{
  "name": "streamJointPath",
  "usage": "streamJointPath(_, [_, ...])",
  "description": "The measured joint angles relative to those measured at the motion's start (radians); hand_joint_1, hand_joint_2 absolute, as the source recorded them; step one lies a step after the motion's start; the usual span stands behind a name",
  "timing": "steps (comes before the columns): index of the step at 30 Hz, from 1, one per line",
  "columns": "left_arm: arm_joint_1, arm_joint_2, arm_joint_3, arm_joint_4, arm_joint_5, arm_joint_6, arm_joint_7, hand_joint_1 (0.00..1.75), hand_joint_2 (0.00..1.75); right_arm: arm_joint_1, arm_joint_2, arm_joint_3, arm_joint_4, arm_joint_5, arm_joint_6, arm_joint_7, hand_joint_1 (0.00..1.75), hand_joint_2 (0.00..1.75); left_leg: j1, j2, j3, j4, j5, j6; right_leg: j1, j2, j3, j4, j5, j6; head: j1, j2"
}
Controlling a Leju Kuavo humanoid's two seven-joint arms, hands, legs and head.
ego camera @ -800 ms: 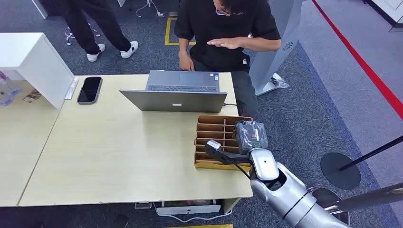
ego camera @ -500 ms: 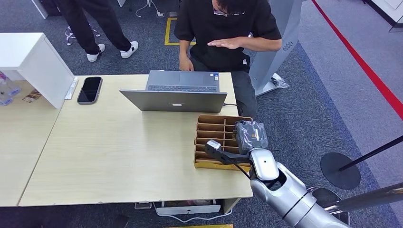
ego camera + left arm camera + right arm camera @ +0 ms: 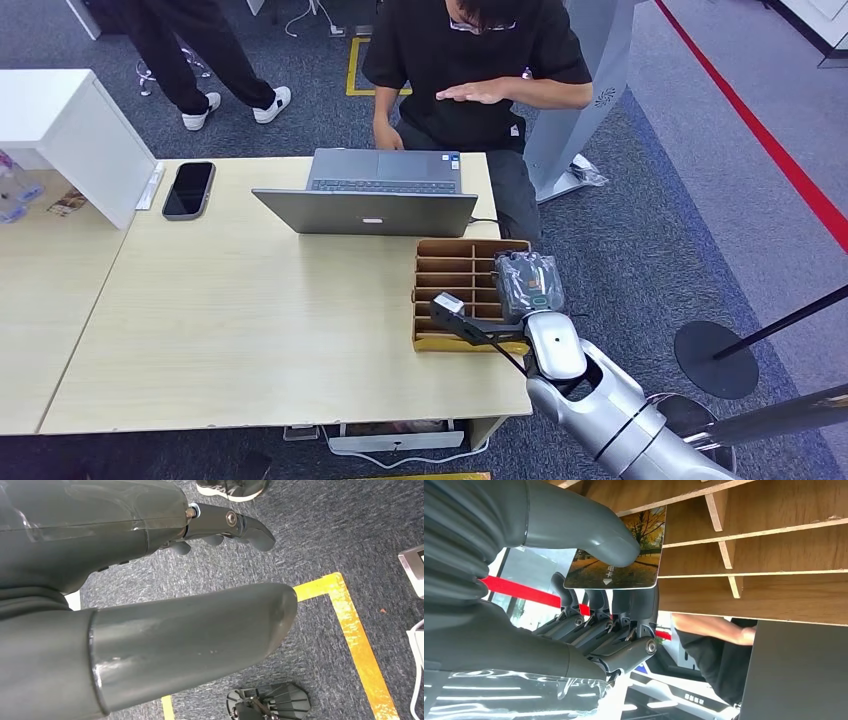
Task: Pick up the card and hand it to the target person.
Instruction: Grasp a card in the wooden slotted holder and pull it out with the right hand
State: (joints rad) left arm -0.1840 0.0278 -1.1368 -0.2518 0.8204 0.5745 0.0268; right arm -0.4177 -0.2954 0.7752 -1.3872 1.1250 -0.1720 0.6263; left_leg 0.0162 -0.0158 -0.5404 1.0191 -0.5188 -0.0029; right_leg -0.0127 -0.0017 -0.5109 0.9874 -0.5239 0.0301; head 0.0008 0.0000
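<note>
Now card [image 3: 619,555] between fingers [image 3: 594,527].

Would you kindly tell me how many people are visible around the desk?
2: one person behind the laptop with a hand held out flat, another person's legs standing at upper left.

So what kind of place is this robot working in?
Probably an office or reception-style demo area: a light wooden desk with an open laptop and a phone, grey carpet marked with yellow floor tape, a red barrier belt, and a person standing behind the desk.
</note>
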Motion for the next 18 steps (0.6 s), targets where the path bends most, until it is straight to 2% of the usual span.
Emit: streamJointPath(18, [0.010,0.000,0.010,0.000,0.005,0.007,-0.009,0.00,0.00,-0.004,-0.027,-0.003,-0.111,0.058,0.009,0.005,1.30,1.75,0.000,0.000,0.000,0.000,0.000,0.000,0.000,0.000,0.000,0.000,0.000,0.000,0.000,0.000])
